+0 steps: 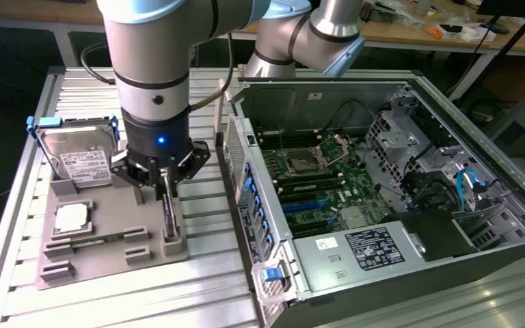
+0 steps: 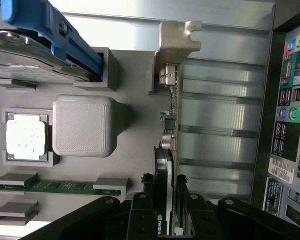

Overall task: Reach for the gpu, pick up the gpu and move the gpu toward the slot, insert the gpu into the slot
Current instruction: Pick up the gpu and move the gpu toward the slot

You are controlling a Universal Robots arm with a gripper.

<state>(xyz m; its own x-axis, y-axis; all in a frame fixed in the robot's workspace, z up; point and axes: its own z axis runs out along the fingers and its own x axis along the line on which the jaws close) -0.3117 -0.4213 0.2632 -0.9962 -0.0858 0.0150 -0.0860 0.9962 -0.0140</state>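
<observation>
I have the gripper [image 1: 164, 186] [image 2: 165, 222] down over the tray [image 1: 98, 265] [image 2: 135, 150], at the edge of it that faces the case [image 1: 481, 150]. The jaws are closed on the gpu [image 1: 170, 220] [image 2: 165, 167]. In the wrist view one of the fingers [image 2: 140, 212] presses each face of the card, and I see no gap between either finger and the board.

The gpu stands on its long edge in the tray. It is upright and seated between two posts. One post [image 1: 173, 242] is at the tray end nearest the exterior camera, and the other [image 2: 177, 42] is at the opposite end. From the wrist I look along the card's top edge. The black fan face is just ahead of the fingers, and small connectors run along the edge beyond it. The card's base sits in the tray, not lifted.

Other parts share the tray:
- The drive [image 1: 78, 160] [image 2: 35, 55], in its blue frame, stands propped at the tray's far corner.
- The chip [image 1: 71, 216] [image 2: 25, 137] lies flat in a square pocket, on the side of the tray away from the gpu.
- The memory stick [image 1: 93, 240] [image 2: 55, 186] sits in its brackets beside the chip.
- A plain grey block [image 2: 82, 125] rises from the tray between the chip and the gpu.

The tray rests on the ribbed table [image 1: 199, 301]. The case lies open just beside the tray, on the exterior view's right, with its board [image 1: 322, 181] exposed.
</observation>
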